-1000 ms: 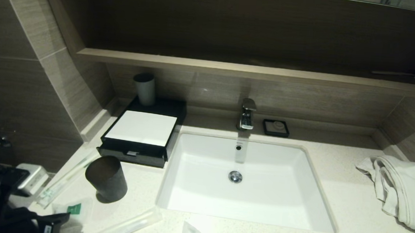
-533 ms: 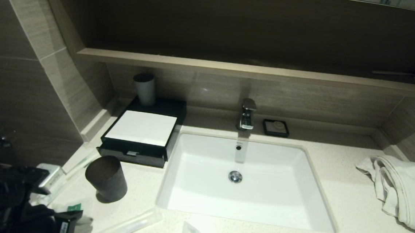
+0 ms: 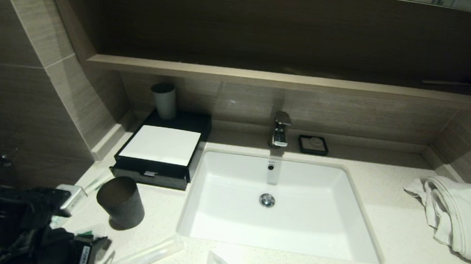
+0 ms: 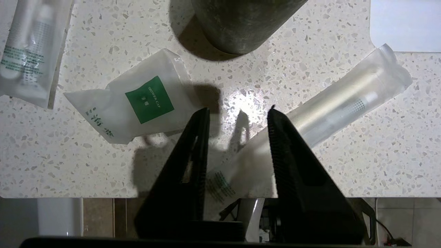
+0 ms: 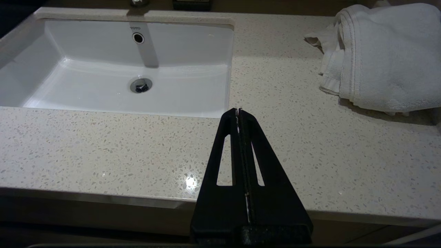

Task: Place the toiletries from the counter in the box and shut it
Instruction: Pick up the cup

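Note:
Several toiletries lie on the counter point(image 3: 397, 251) at its front left. A short pouch with a green square point(image 4: 144, 100) and a long translucent packet point(image 4: 341, 100) flank my left gripper point(image 4: 238, 110), which hovers open just above them. The long packet's near end lies between the jaws, not gripped. Another long packet point(image 4: 27, 51) lies farther off. In the head view the left gripper point(image 3: 95, 246) is at the bottom left, near the long packet point(image 3: 148, 254). The black box point(image 3: 162, 147) stands left of the sink, its front drawer slightly out. My right gripper point(image 5: 238, 110) is shut and empty over the counter's front.
A dark grey cup point(image 3: 122, 202) stands between the box and the packets, close to my left gripper. A second cup point(image 3: 164, 100) sits on the back of the box. The white sink point(image 3: 315, 237), faucet point(image 3: 280, 129), soap dish point(image 3: 313, 145) and a white towel point(image 3: 457, 214) fill the middle and right.
My left arm has moved forward and to the right over the packets, and its jaws have gone from shut to open. Nothing else has moved.

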Controlling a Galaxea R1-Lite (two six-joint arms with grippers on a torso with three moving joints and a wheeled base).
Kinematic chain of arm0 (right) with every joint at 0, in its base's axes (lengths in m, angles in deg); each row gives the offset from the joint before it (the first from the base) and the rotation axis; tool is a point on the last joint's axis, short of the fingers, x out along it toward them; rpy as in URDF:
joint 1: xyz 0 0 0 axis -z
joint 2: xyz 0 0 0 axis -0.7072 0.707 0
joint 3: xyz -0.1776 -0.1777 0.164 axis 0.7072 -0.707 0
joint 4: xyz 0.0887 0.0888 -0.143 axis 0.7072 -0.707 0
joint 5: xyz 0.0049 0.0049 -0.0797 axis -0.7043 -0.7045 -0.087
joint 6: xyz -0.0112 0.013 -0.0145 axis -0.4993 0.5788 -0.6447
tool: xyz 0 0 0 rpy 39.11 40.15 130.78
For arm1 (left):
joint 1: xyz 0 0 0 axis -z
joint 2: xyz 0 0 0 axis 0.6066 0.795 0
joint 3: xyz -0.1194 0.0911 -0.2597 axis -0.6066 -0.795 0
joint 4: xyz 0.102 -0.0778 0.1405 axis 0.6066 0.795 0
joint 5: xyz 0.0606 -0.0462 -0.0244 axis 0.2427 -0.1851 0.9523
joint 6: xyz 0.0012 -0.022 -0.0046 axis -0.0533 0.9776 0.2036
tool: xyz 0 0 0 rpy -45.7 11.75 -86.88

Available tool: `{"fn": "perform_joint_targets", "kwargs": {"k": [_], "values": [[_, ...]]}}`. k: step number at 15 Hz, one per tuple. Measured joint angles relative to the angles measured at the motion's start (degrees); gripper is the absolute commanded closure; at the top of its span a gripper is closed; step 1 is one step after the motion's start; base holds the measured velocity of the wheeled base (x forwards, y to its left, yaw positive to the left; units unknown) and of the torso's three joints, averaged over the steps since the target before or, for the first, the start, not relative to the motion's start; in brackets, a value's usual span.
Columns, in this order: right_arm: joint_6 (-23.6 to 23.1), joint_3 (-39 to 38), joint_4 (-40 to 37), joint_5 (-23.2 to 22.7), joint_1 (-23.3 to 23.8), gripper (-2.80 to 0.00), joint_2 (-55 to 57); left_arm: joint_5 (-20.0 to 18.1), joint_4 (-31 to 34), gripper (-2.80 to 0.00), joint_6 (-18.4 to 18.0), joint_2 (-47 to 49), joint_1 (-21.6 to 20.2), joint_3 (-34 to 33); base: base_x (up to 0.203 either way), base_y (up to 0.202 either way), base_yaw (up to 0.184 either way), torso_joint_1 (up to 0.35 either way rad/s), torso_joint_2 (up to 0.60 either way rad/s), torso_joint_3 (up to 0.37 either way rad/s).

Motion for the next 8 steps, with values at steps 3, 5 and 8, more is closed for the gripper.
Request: {"fn": "perform_joint_targets", "kwargs": {"k": [3,5,8], "values": [[0.0,0.0,0.0,0.0,0.0,0.0,0.0,0.1,-1.4,-2.8,0.1,2.4,0.0,-0.2,0.0,0.0,0.0,0.0,0.0,0.0],[0.0,0.0,0.0,0.0,0.0,0.0,0.0,0.3,-3.4,-2.8,0.0,4.2,-0.1,-0.3,0.0,0.0,0.0,0.0,0.0,0.0],[0.0,0.0,0.0,0.0,0.0,0.0,0.0,2.3,-8.1,-2.8,0.0,7.5,-0.1,-0.3,0.0,0.0,0.0,0.0,0.0,0.0]]}}
